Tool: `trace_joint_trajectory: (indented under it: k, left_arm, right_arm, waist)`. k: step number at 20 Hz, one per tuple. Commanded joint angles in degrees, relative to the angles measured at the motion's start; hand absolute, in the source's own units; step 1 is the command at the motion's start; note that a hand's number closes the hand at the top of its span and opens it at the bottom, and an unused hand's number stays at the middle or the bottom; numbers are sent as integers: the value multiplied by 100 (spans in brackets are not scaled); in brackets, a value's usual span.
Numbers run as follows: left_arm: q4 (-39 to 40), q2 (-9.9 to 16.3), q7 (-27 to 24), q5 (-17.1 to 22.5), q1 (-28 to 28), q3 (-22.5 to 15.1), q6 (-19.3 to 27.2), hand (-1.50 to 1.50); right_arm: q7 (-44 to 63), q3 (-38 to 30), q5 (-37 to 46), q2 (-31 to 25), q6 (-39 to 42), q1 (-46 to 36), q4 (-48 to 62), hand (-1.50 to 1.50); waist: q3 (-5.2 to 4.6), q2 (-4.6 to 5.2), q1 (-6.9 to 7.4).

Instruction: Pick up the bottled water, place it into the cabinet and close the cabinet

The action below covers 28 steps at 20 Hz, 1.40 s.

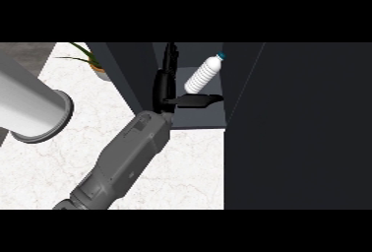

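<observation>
The bottled water [204, 74], white and ribbed with a blue cap, leans inside the dark cabinet [135, 74], cap towards the back right. My left hand [164, 84] reaches into the cabinet just left of the bottle. It is open, with straight fingers pointing inward. Its thumb [195, 100] sticks out to the right under the bottle's base, and I cannot tell whether they touch. The grey forearm [123, 162] comes in from the lower left. The cabinet stands open, with a broad dark door panel [298, 128] filling the right side. My right hand does not show.
A large pale grey cylinder [29, 101] lies across the left edge. A potted plant [94, 61] stands at the back, left of the cabinet. White marble counter [185, 172] stretches in front of the cabinet.
</observation>
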Motion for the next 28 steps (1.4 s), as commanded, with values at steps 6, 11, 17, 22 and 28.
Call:
trace_joint_trajectory:
  k: [6,11,17,22,28]
  left_arm:
    - [-2287,29,156,-45,1759,-1052,462,-150]
    - [-3563,2,290,-220,2784,-1626,1018,-150]
    - [-4377,657,288,-352,3740,-2057,349,150]
    - [-5314,1222,282,-458,4459,-2301,332,150]
    - [-6128,2467,269,-333,5133,-1933,-130,150]
  right_arm:
    - [492,-134,-174,76,-459,227,-1102,-150]
    - [262,-157,94,189,-135,-20,-631,-150]
    - [473,147,416,192,-52,-103,-820,150]
    - [632,190,151,-22,300,215,-1199,150]
    - [594,387,454,-34,657,364,-1202,150]
  waist:
    - [-1,-25,211]
    - [6,-5,173]
    - [4,17,167]
    - [0,7,148]
    - [-2,1,141]
